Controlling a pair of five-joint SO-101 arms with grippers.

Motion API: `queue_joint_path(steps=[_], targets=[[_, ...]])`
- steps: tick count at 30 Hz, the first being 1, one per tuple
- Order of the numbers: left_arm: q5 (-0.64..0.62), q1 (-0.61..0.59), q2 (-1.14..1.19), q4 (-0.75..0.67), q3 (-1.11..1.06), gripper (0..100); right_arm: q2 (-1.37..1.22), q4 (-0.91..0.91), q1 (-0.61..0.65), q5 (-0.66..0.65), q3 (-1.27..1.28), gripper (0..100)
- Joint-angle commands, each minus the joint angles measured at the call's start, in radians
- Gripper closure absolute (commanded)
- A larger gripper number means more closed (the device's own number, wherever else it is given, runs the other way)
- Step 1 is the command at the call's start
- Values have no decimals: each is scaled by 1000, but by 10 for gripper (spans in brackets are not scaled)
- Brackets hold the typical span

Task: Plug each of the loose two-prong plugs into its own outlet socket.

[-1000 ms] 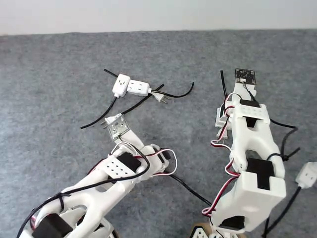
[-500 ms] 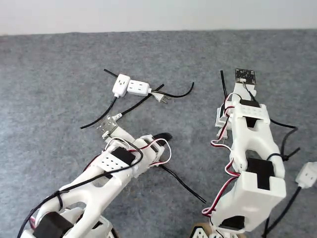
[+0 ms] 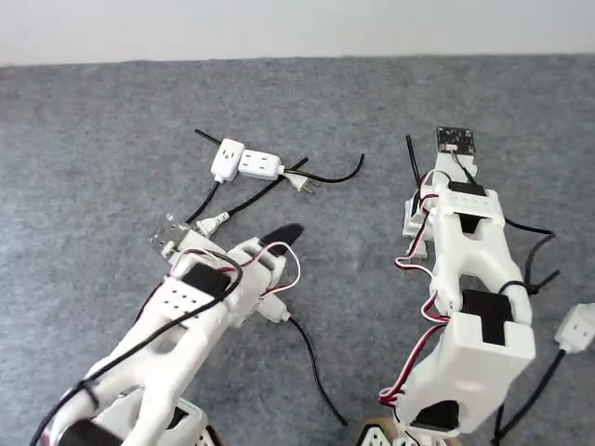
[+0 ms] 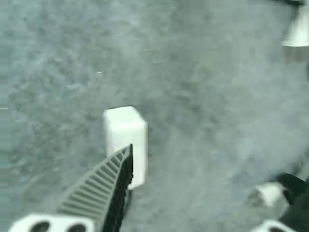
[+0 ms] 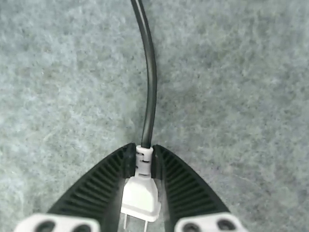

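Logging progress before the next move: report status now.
Right gripper shut on a two-prong plug. Left gripper beside a white block, open and empty. Loose plug lies by the paired sockets; black cords cross there.

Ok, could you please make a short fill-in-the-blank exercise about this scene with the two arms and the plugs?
1. The right gripper is shut on a white two-prong ___.
2. The cord that leads away from it is ___ in colour.
3. The arms work over a ___ carpet.
Missing words: plug; black; grey.
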State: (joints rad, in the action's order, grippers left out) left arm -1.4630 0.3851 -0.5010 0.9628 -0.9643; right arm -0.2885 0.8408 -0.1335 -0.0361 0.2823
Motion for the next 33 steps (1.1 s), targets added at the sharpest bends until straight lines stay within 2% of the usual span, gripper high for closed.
queue_joint_path(steps=[1, 5, 8, 10, 14, 19, 29, 33], targets=[[-8, 14, -101, 3, -2, 494, 7, 15, 7, -8, -61, 991], [87, 74, -149, -101, -131, 494, 7, 15, 7, -8, -61, 991], [173, 64, -150, -287, -249, 494, 7, 15, 7, -8, -61, 991], [226, 25, -158, -359, -291, 493, 7, 15, 7, -8, -61, 991], [301, -23, -160, -327, -289, 467, 7, 15, 8, -8, -61, 991], [318, -23, -160, -227, -236, 467, 7, 15, 7, -8, -61, 991], [330, -23, -160, -198, -211, 468, 7, 15, 7, -8, -60, 991], [446, -34, -160, -81, -116, 562, 7, 15, 7, -8, -60, 991]])
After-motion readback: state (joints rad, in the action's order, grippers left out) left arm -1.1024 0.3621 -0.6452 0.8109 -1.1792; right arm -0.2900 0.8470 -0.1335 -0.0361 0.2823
